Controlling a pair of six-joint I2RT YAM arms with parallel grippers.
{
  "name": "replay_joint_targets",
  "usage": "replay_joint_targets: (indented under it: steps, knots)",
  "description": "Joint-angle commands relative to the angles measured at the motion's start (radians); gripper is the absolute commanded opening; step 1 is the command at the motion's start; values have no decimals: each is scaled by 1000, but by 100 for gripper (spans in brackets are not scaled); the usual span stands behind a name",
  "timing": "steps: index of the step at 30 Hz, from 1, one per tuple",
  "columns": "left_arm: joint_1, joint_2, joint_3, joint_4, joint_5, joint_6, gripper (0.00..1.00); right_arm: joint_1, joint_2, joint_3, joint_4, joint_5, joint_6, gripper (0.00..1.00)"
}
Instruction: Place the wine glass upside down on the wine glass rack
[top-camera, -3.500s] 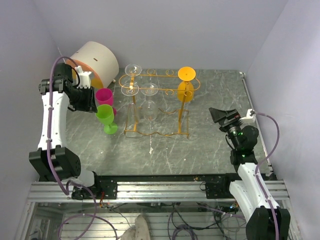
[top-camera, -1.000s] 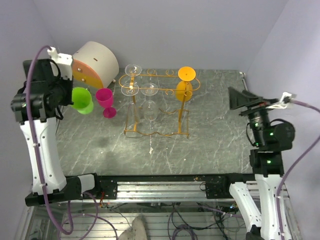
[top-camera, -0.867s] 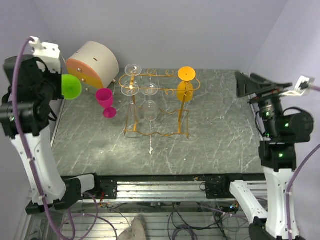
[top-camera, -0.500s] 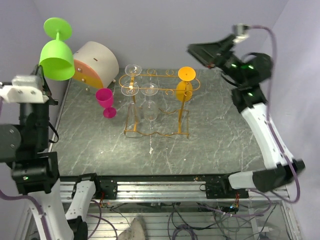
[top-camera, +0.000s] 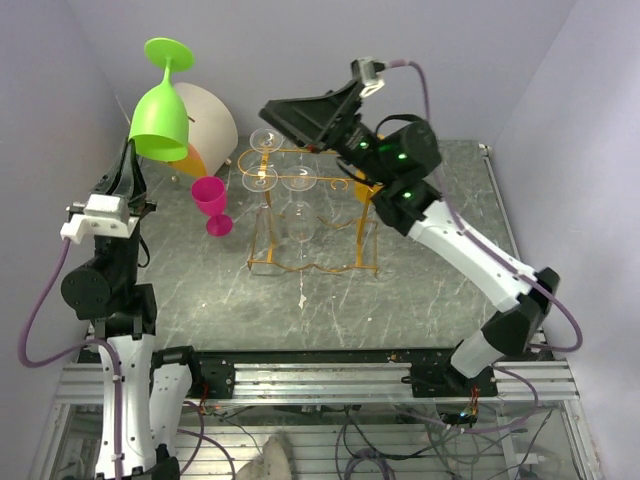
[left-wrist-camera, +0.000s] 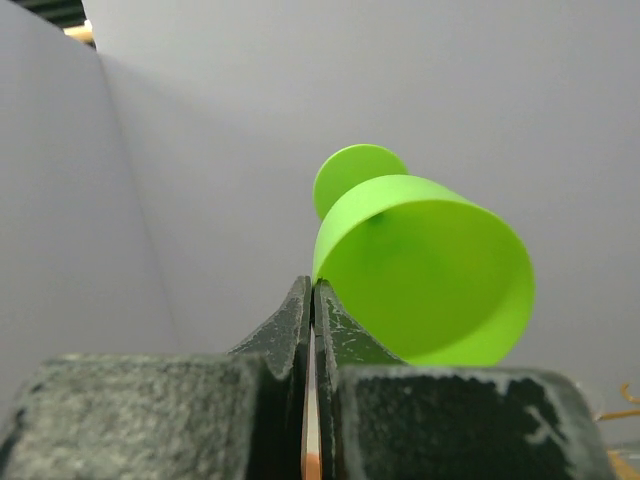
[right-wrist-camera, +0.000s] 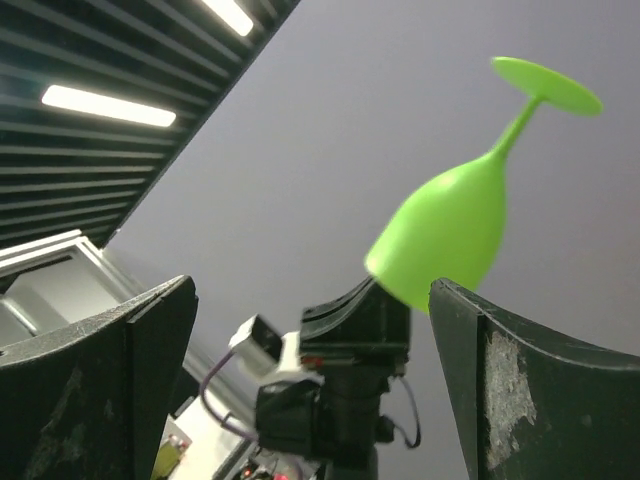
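Your left gripper (left-wrist-camera: 313, 300) is clamped on the lime-green opaque wine glass (top-camera: 160, 115), apparently pinching its rim, though the contact itself is hard to see. The glass is held high at the left, foot uppermost and tilted, apart from the gold-orange wire wine glass rack (top-camera: 300, 151). Your right gripper (top-camera: 275, 108), raised near the rack, has its jaws spread wide and holds nothing.

left hand (top-camera: 134, 155) high, pointing up, pinched closed | right hand (top-camera: 285, 118) high, fingers spread wide
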Motion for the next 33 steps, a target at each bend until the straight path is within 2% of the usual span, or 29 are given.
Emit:
replay_joint_targets:
  steps: [1, 10, 21, 27, 33]
  knots:
    - [5, -48, -31, 285, 40, -44, 7, 50, 125, 29, 189, 165, -70, 100]
    - [4, -131, -139, 433, 210, 89, 7, 67, 364, 167, 407, 116, 83, 100]
    - [4, -155, -223, 461, 210, 121, 7, 153, 408, 119, 713, 227, 64, 92]
    - [4, -167, -236, 460, 209, 133, 7, 171, 437, 134, 717, 266, 77, 90]
    - [5, -180, -258, 485, 239, 166, 7, 193, 490, 218, 641, 282, 81, 83]
